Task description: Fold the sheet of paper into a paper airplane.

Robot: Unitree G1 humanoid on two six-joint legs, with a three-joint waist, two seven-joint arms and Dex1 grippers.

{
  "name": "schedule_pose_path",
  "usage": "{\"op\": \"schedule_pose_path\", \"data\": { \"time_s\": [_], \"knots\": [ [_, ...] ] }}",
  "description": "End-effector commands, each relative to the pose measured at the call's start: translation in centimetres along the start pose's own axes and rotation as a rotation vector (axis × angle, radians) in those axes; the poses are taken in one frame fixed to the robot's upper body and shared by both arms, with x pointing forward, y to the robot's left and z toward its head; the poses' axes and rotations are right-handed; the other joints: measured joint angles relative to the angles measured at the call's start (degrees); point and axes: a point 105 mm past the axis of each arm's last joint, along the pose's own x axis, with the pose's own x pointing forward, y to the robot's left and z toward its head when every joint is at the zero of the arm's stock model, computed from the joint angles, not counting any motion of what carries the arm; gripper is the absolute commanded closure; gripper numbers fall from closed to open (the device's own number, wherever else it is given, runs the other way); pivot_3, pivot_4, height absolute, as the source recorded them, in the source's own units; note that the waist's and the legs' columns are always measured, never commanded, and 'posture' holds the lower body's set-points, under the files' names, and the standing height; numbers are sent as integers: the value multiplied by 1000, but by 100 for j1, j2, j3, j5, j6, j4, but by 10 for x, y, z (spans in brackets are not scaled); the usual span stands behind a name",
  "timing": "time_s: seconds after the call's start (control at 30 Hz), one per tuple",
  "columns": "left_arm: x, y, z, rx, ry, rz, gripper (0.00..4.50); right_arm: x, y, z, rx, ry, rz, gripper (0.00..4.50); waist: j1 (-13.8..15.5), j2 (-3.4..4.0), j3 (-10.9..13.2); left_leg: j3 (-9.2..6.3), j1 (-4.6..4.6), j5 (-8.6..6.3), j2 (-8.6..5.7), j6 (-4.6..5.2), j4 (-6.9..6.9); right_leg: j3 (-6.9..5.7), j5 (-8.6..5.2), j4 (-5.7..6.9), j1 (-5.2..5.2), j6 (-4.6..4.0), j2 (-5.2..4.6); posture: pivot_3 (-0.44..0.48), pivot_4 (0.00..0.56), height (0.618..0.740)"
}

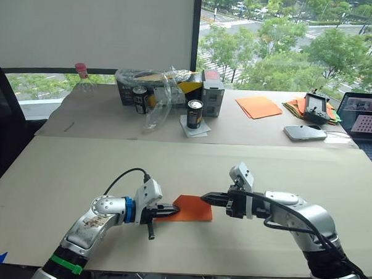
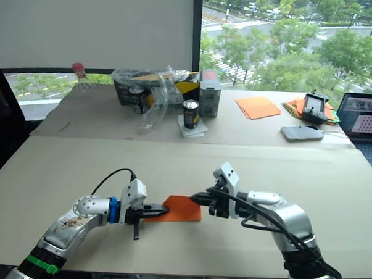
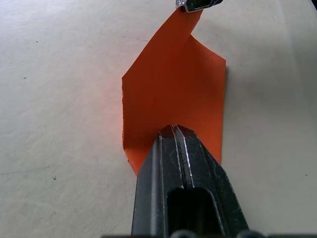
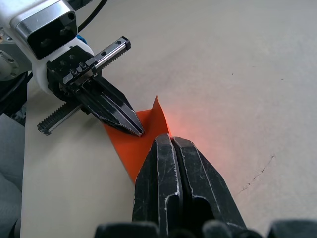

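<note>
From the head views, the sheet of paper (image 1: 192,209) lies near the front middle of the pale beige surface (image 1: 61,171), held between the two arms. The left tool (image 1: 170,208) comes in from the robot's left with its black fingers closed together on the sheet's left edge. The right tool (image 1: 209,197) reaches from the robot's right, fingers pressed together on the sheet's far right corner.

The left wrist view shows what the head views flatten out: the bright orange paper is thin and matte, with an angled left edge, and its far corner curls upward to where the tip of the other tool pinches it. The near edge sits beneath the closed black fingers (image 3: 171,148) of the left tool, no gap visible between them. The right wrist view shows the opposite side: the right tool's fingers (image 4: 168,158) closed on a raised pointed corner of the sheet, with the left tool's narrow black tips touching the paper just beside it and its toothed rails standing out to either side.

At the back of the surface, well apart from the sheet, the head views take in a stack of smooth orange sheets (image 1: 258,107), a multicoloured paper pile (image 1: 294,106), two dark cans (image 1: 194,114), crumpled clear plastic (image 1: 160,101), a phone (image 1: 305,132) and a laptop (image 1: 366,116).
</note>
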Motion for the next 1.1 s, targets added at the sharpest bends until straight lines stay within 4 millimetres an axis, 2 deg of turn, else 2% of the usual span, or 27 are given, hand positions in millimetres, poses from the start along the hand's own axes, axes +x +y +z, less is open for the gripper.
{"op": "schedule_pose_path", "data": {
  "time_s": [0.03, 0.23, 0.47, 0.67, 0.73, 0.97, 1.1],
  "knots": [
    [-2, -1, -10, -7, 41, 1, 4500, -6, 9, 8, -107, -6, 40, 4480, 4, 0, 0, 0, 0, 0, 0, 0, 0, 0, 0, -2, 0, 0, 0, 0, 150, 670],
    [-1, 1, -8, -4, 34, 4, 4500, -4, 18, -10, -424, 125, 134, 4480, 1, 0, 0, 1, 0, 0, 0, 1, -8, -4, 1, -17, 3, 2, 0, 0, 150, 670],
    [-1, 1, -7, -2, 28, 9, 4500, -1, 17, -29, -548, 188, 168, 4480, 4, -1, 0, 1, 1, 0, 1, 0, -11, -2, 2, -19, 4, 5, 0, 0, 150, 670],
    [-5, 3, -6, -1, 28, 23, 4500, 3, 19, -43, -488, 207, 185, 4480, 41, -1, 0, 1, 1, 0, 0, 1, -10, -2, 2, -20, 5, 4, -1, 0, 150, 670],
    [-12, 6, -5, -1, 23, 43, 4500, 5, 17, -48, -466, 211, 180, 4480, 48, 0, 0, 1, 1, 0, 0, 0, -10, -1, 2, -20, 5, 4, -1, 0, 150, 670],
    [-40, 30, 23, -16, -115, 106, 4500, 6, 17, -58, -443, 260, 217, 4480, 43, -1, 0, 0, 3, 0, 2, 0, -18, -3, 2, -21, 2, 4, 0, 0, 150, 670],
    [-43, 39, 33, -37, -155, 115, 4500, 7, 16, -59, -434, 268, 220, 4480, 46, -2, 0, -3, 4, 0, 2, 0, -17, -6, 3, -22, 5, 4, 0, 0, 150, 670]
  ]
}}
